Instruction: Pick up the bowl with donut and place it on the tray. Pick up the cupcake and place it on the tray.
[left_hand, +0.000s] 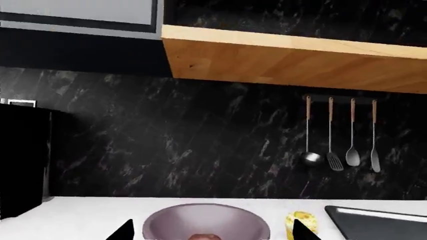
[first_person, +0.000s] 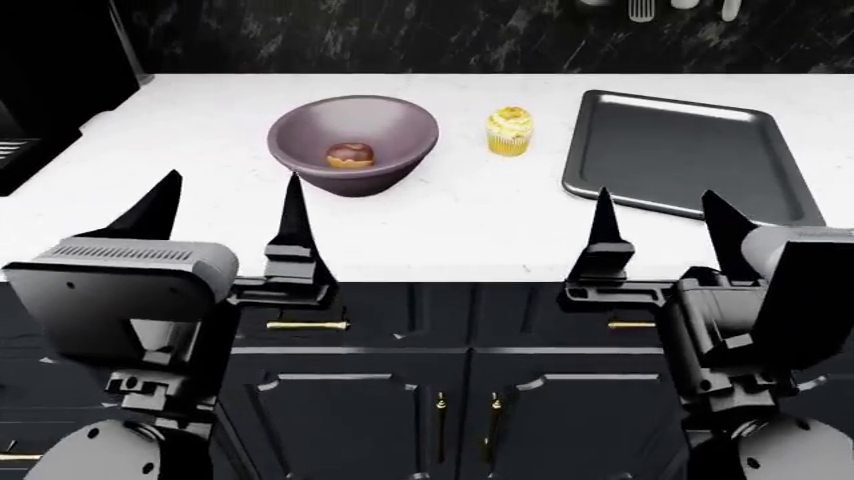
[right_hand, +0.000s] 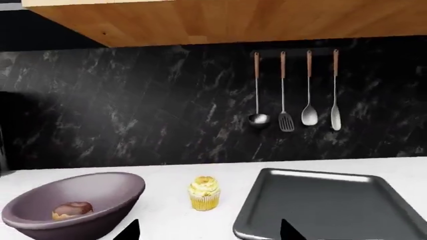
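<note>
A mauve-grey bowl (first_person: 354, 143) stands on the white counter with a chocolate-glazed donut (first_person: 351, 155) inside it. To its right sits a yellow cupcake (first_person: 509, 131), and further right lies the dark metal tray (first_person: 681, 150). My left gripper (first_person: 230, 215) hangs open at the counter's front edge, short of the bowl (left_hand: 207, 223). Open as well, my right gripper (first_person: 658, 222) hovers near the tray's front edge (right_hand: 320, 202). The right wrist view also holds the donut (right_hand: 72, 210) and the cupcake (right_hand: 204, 193). Nothing sits between either pair of fingers.
A black marble backsplash carries hanging utensils (right_hand: 293, 92) under a wooden shelf (left_hand: 293, 60). A black appliance (first_person: 54, 70) stands at the counter's left end. Dark cabinet doors with brass handles (first_person: 441, 410) lie below the counter.
</note>
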